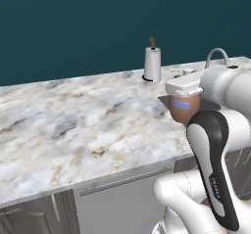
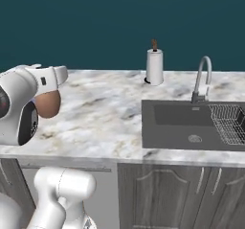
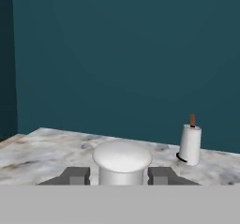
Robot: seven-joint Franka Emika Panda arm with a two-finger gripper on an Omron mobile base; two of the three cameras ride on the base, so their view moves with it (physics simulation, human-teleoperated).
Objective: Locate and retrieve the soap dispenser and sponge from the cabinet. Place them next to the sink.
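The gripper [image 3: 122, 176] is clamping the soap dispenser [image 1: 184, 106] by its white pump top, jaws well apart around it, and is carrying it above the marble counter [image 1: 83, 125]. The transport step appears to be in hand; next, the bottle needs lowering beside the sink [image 2: 177, 127], upright, before release

You're looking at a polished grey-and-tan veined marble countertop [image 2: 95, 113]. The bulbous reddish-brown soap dispenser [image 1: 184, 109] looks like smooth plastic, its white pump top [image 3: 122, 160] matt. The dark grey sink basin [image 2: 179, 125] reads matt, its gooseneck faucet [image 2: 203, 77] shiny chrome metal. The white paper-towel roll [image 2: 154, 67] looks soft, on a wooden post.
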